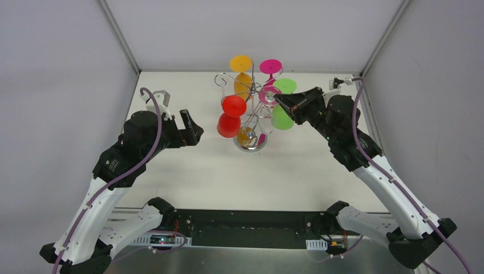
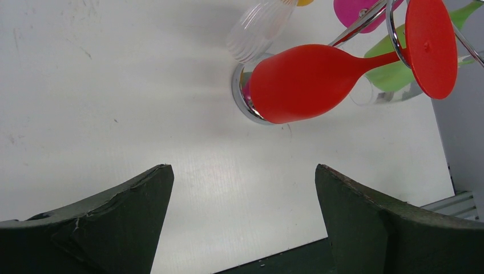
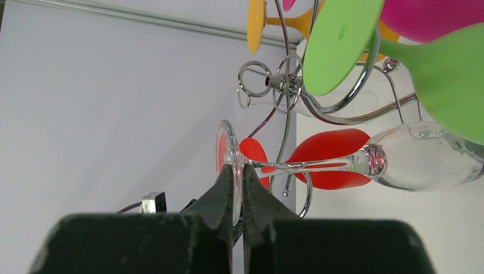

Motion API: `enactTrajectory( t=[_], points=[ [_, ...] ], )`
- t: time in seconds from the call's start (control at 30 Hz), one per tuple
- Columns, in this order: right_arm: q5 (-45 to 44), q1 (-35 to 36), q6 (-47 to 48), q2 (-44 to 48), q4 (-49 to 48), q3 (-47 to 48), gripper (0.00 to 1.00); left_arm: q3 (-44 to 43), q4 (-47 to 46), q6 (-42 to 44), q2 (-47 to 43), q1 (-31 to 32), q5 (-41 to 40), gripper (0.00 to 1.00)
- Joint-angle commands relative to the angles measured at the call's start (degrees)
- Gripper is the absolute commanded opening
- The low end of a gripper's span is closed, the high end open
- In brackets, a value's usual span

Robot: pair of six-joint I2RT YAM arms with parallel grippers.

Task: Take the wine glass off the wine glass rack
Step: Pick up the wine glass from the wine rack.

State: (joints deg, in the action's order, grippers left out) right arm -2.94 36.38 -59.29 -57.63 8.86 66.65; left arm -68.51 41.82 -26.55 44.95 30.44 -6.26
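Right gripper (image 3: 238, 171): nearest the lens in its wrist view; the jaws are nearly together and pinch the thin round foot of the clear wine glass (image 3: 399, 165).
Clear wine glass: is lifted off its wire arm; in the right wrist view its foot is at 9 o'clock and its bowl at 3 o'clock, with the stem running between them past the chrome wire.
Rack: stands at 12 o'clock from the table's (image 1: 200, 177) middle in the top view, and the right gripper meets it from its 3 o'clock side.
Left gripper (image 2: 242, 168): jaws spread wide with nothing between them; it sits well apart from the rack at its 9 o'clock, facing the red glass (image 2: 302, 83).
Neighbours: the green glass (image 3: 451, 68) hangs just beside the clear one; the orange glass (image 1: 240, 63) and the pink glass (image 1: 270, 66) hang on the far side, near 12 o'clock.
Done so far: the reach and the grip on the foot look complete.
Left to do: as far as I can judge, the glass has already left its wire arm; it must only come away from the rack without knocking the green glass.
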Motion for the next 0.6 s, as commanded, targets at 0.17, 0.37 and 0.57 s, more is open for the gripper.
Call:
enactTrajectory(
  t=[0.17,0.37,0.57],
  points=[
    [-3.3,-0.2,0.1,5.1,-0.3,-0.2,0.0,0.1,-1.3,0.4,-1.7,0.5,-0.7,1.0],
    [-4.0,-0.1,-0.1,8.4,1.9,-2.1,0.0,0.0,-1.3,-0.3,-2.1,0.4,-0.3,1.0],
    [-3.9,-0.1,-0.1,11.9,3.7,-3.9,0.0,-0.1,-1.3,-1.4,-2.7,0.5,-0.2,0.99]
  ],
)
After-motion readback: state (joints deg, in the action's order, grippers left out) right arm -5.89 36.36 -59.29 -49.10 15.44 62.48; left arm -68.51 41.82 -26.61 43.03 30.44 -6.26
